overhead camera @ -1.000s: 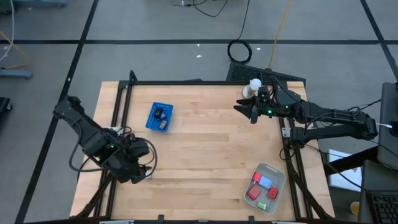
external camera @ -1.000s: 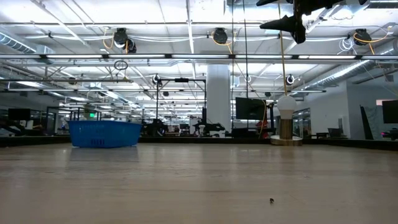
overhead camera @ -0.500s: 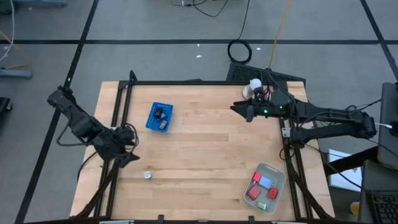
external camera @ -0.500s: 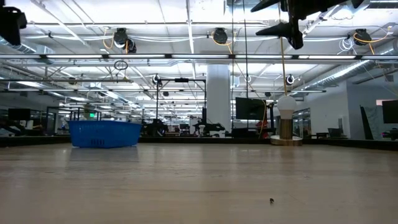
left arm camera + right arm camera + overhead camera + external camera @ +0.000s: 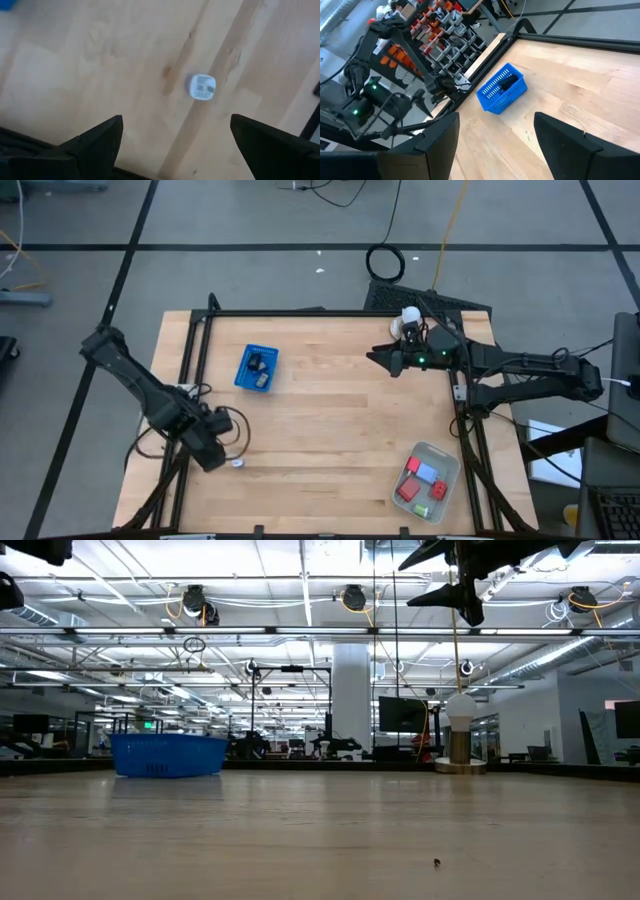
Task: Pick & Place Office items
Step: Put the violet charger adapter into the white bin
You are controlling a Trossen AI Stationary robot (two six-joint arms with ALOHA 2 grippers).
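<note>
Stock check, high view, left to right.

Item 1, lower left of frame: my left gripper (image 5: pixel 222 452), jaws spread wide and empty, sits low over the table (image 5: pixel 330 405) near its left edge. Just beside it lies one silvery-white piece (image 5: pixel 238 462), alone on the bare wood; the left wrist view shows it (image 5: pixel 202 87) ahead of the parted fingers, untouched. I count this one as still to be placed.

Item 2, left of centre: blue basket (image 5: pixel 256 367), holding at least one black piece and one pale piece. I cannot tell more of its contents.

Item 3, upper right: my right gripper (image 5: pixel 385 358), raised above the table, jaws apart and carrying nothing, next to the white knob-topped stand (image 5: pixel 408 316).

Item 4, lower right: translucent tray (image 5: pixel 448 462) with red blocks (image 5: pixel 409 480), a blue bit (image 5: pixel 428 474) and a green one (image 5: pixel 421 509) inside.

Judgement: sorting is partly done. Whether the tray's pieces count as placed or as still waiting, I cannot tell; the loose piece looks like the next pick.
</note>
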